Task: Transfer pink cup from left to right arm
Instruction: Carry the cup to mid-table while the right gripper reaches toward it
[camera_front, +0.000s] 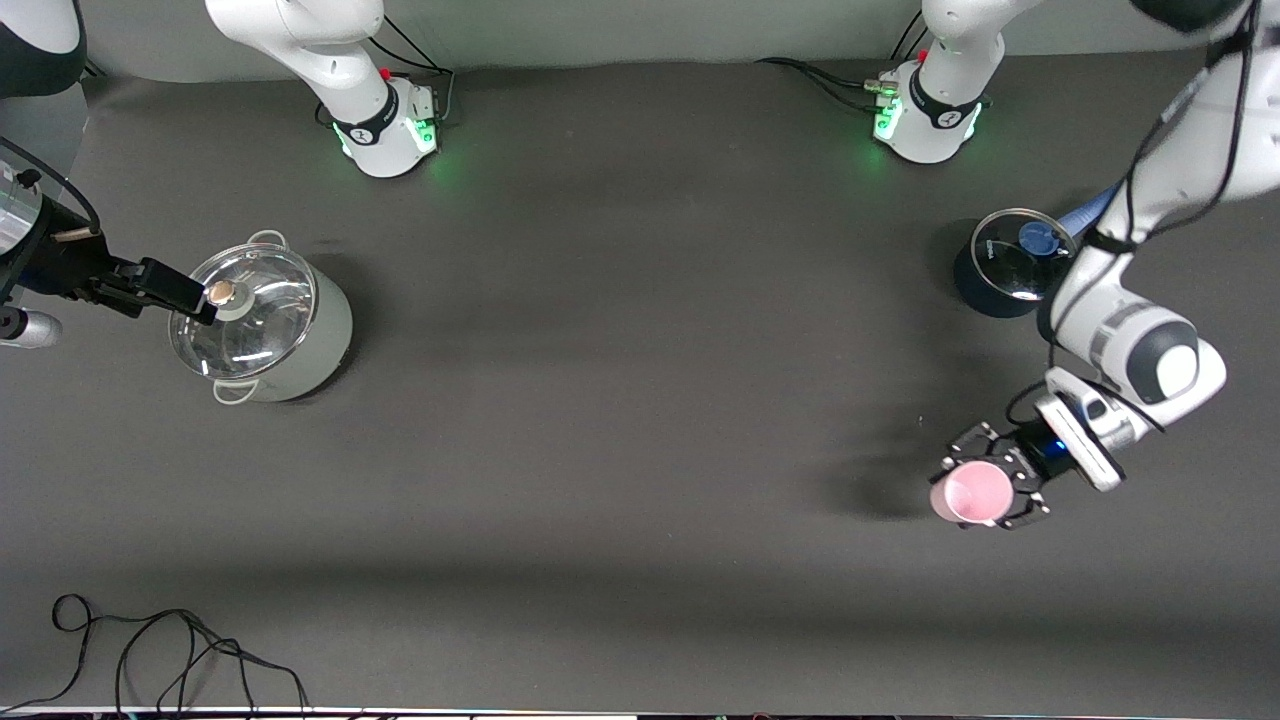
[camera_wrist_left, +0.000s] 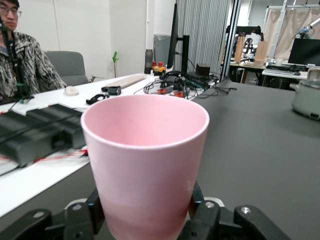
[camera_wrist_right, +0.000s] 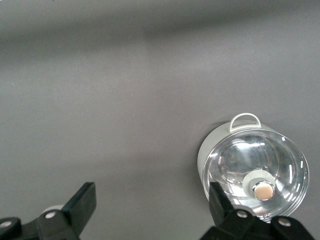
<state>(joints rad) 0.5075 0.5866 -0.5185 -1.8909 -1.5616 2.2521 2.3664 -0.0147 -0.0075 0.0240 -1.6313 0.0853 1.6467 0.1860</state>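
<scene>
Early in the handover, by the look of it: pink cup (camera_front: 972, 492) in the left gripper (camera_front: 990, 488), clamped low on its wall by the black linkage fingers (camera_wrist_left: 206, 215), mouth up and upright. Held over the table (camera_front: 640, 420) toward the left arm's end, with a shadow on the cloth beside it; lifted well clear of the surface. Empty inside, as far as the left wrist view shows.

Right gripper (camera_front: 195, 298) well apart from the cup, at the right arm's end, hanging over the grey-green pot (camera_front: 300, 345) and high above the knob of its glass lid (camera_front: 243, 312). Fingers (camera_wrist_right: 80, 204) spread wide with nothing between them, bare cloth showing in the gap in the right wrist view.

Also present but not part of the job: a dark blue pot with a blue-knobbed lid (camera_front: 1010, 265) near the left arm, and a loose black cable (camera_front: 180, 650) at the table edge nearest the front camera.

Judged next: bring the two grippers together somewhere mid-table, cup kept upright. Calls for the right gripper to turn off the pot and come in at the cup's upper wall, above the left fingers, since those occupy the lower band. Needs wide fingers on approach, a firm close on the smooth tapered plastic, and release from the left only once that second grip is sure. Main risk, likely: a slip on the taper, or the two grippers fouling each other on so small a cup.
</scene>
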